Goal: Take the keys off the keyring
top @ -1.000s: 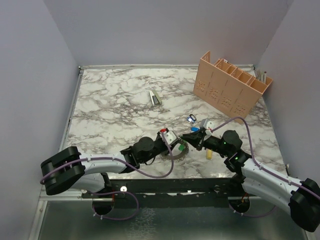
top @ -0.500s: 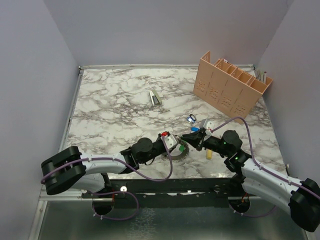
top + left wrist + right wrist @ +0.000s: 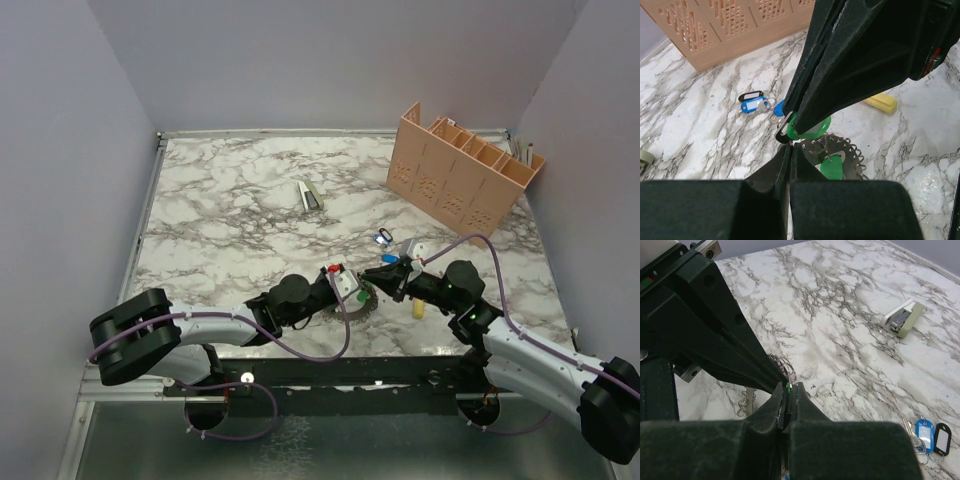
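The keyring (image 3: 852,156), a grey coiled ring, hangs in the air over the table's front (image 3: 364,304). A green-headed key (image 3: 832,167) hangs on it. My right gripper (image 3: 788,386) is shut on another green-headed key (image 3: 812,131) just above the ring. My left gripper (image 3: 790,148) comes in from the opposite side, its jaws shut and its tips right under that key's metal edge. Whether they pinch anything I cannot make out. In the top view the left gripper (image 3: 354,289) and right gripper (image 3: 374,273) meet over the ring.
Blue- and black-tagged keys (image 3: 754,105) lie on the marble beyond the ring. A yellow block (image 3: 418,308) sits right of it. A stapler (image 3: 310,195) lies mid-table and a tan slotted crate (image 3: 462,165) stands at the back right.
My left gripper's jaws have closed, and it has edged slightly right toward the right gripper. The right arm has stayed put.
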Controlling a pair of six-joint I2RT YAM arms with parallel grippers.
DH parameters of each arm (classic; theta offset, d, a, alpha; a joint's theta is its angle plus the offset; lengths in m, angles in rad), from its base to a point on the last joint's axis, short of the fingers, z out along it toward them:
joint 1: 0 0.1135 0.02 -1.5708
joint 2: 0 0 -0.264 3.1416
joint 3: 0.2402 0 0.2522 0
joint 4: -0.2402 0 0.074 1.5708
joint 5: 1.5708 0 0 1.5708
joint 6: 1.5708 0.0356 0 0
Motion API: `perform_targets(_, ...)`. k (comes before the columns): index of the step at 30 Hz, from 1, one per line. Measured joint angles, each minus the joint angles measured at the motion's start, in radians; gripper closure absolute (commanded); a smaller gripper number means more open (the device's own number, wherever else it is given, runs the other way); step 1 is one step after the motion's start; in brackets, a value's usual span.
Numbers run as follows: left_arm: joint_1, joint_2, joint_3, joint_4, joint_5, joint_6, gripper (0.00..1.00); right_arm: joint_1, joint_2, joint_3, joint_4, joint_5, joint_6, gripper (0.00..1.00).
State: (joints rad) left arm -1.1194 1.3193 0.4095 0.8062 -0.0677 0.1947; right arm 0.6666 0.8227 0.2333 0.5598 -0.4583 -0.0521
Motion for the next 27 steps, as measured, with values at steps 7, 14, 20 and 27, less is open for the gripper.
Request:
perform_targets(7,0.0,-0.015,0.0,0.0,0.0,-0.003,1.0,0.0,-0.022,0.0,-0.005,0.008,-0.001,1.0)
perform_targets(14,0.0,-0.076,-0.03,0.0,-0.004,-0.021,1.0,0.001,-0.053,0.0,-0.014,0.037,-0.002,0.99)
perform_targets(20,0.0,-0.119,-0.06,-0.001,-0.016,-0.038,1.0,0.005,-0.053,0.0,-0.027,0.042,-0.002,0.99)
perform_targets(27,-0.002,-0.182,-0.092,-0.002,-0.027,-0.053,1.0,0.013,-0.05,0.001,-0.027,0.026,-0.002,1.0)
